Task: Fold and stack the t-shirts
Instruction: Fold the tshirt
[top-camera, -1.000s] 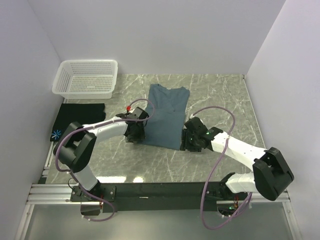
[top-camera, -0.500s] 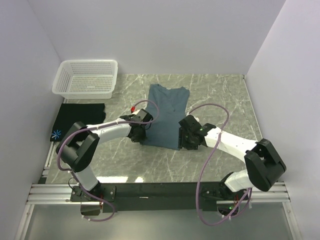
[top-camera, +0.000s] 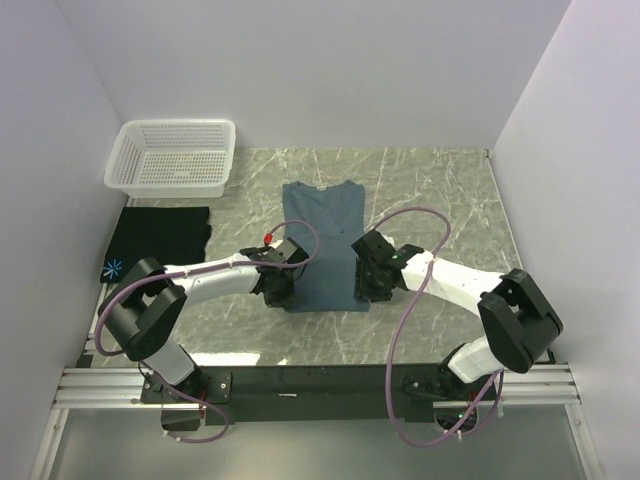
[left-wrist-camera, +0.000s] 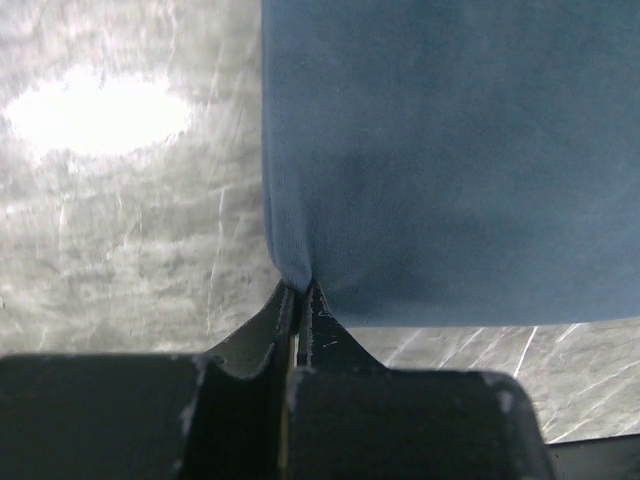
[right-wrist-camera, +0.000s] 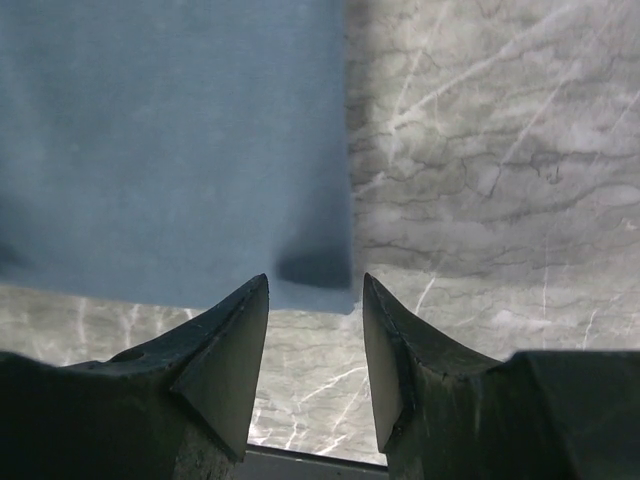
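Observation:
The slate-blue t-shirt lies flat mid-table, collar toward the far wall. My left gripper is shut on its near left hem corner; the left wrist view shows the jaws closed on a pinch of the blue cloth at the left gripper's tip. My right gripper stands open at the near right corner. In the right wrist view the corner of the blue t-shirt lies just beyond the right gripper, with nothing between the fingers. The black t-shirt, folded, lies at the left with its starburst print showing.
A white lattice basket stands at the far left corner. White walls close in the marble table on the left, back and right. The black base rail runs along the near edge.
My left gripper has shut on the shirt's near left corner. The blue shirt has slid toward the near edge and straightened. The right gripper stayed at the near right corner, its jaws narrowing slightly.

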